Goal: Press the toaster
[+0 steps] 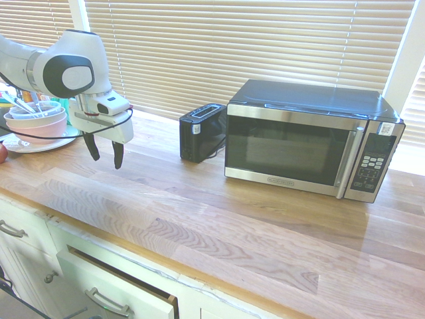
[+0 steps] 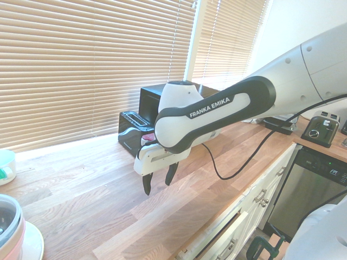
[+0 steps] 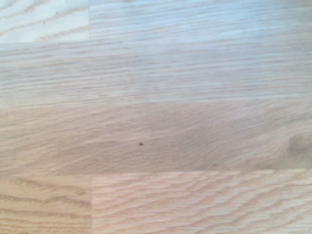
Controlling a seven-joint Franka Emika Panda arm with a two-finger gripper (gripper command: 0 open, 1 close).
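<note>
- First exterior view: the toaster [image 1: 199, 139] stands upright on the counter [image 1: 166, 206], just beside the microwave [image 1: 285, 149], on the side towards the claw [image 1: 107, 163].
- The claw hangs above the counter, apart from the toaster; in this view the toaster lies to its right and a little further back, towards the blinds [image 1: 199, 53].
- The claw is open, its fingers pointing down with nothing between them.
- The toaster's long axis runs from its labelled end back towards the blinds, at a slant, so the claw faces a long side rather than an end.
- There is only one arm [image 2: 217, 114], so it has to do the pressing. My judgement is that it should travel sideways to the toaster and line up with the lever before pushing down.
- The toaster is black, narrow and boxy, with a long slot on top and a pale label on its near end. I cannot pick out the lever.
- Coming in too far across could knock the microwave; pushing off-centre might tip or slide the toaster.
</note>
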